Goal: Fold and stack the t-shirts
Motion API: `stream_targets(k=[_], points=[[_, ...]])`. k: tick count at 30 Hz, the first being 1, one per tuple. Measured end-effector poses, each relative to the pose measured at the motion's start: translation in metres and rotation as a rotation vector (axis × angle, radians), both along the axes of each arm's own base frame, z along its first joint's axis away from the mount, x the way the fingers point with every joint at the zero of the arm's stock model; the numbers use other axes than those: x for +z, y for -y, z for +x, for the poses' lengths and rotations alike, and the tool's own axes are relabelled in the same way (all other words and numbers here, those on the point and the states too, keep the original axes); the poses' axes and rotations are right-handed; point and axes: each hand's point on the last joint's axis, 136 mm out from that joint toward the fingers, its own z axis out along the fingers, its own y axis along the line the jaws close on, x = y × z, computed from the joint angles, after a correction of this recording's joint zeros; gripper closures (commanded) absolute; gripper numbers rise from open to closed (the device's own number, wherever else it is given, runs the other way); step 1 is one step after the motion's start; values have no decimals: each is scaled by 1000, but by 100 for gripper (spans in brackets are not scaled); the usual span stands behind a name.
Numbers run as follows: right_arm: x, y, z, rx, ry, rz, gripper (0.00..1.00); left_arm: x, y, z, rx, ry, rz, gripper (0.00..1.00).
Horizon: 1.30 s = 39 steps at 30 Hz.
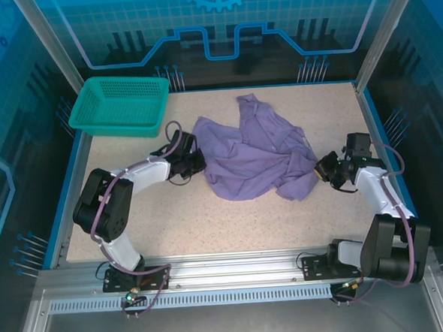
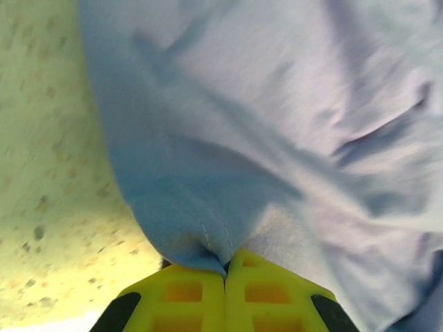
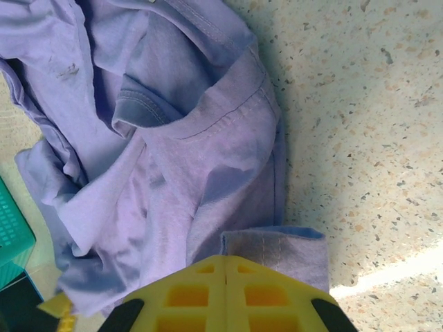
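A lavender t-shirt (image 1: pixel 254 153) lies crumpled in the middle of the table. At its left edge my left gripper (image 1: pixel 199 161) is shut, and in the left wrist view the yellow fingers (image 2: pixel 187 294) pinch a stitched fold of the t-shirt (image 2: pixel 277 124) at their tips (image 2: pixel 225 266). My right gripper (image 1: pixel 317 168) sits at the shirt's right edge. In the right wrist view it (image 3: pixel 227 261) is shut, with a turned-up hem of the t-shirt (image 3: pixel 173 159) running in between its tips.
A teal mesh basket (image 1: pixel 120 104) stands at the back left corner; its edge (image 3: pixel 14 232) also appears in the right wrist view. Speckled tabletop (image 1: pixel 210 223) lies bare in front of the shirt. Blue walls ring the table.
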Motion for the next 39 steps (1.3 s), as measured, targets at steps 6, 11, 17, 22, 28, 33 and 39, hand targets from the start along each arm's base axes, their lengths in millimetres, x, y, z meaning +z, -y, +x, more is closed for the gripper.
stream_targets(k=[6,11,17,22,28,33,39], points=[[1,-2,1,23,6,-21,100,102,18,76,-3,207,-36,93],[2,-1,2,29,11,-32,100,121,26,148,4,272,-5,38],[1,-3,1,44,10,-39,100,34,5,152,28,76,102,3],[3,-3,-1,53,16,-49,100,5,-30,100,51,-23,176,11],[12,-3,-1,55,49,-57,100,30,-71,46,130,7,156,32],[20,-9,-2,81,75,-62,100,16,-71,40,124,4,140,33],[28,-17,-9,124,99,-71,100,-29,-75,36,117,-97,144,38]])
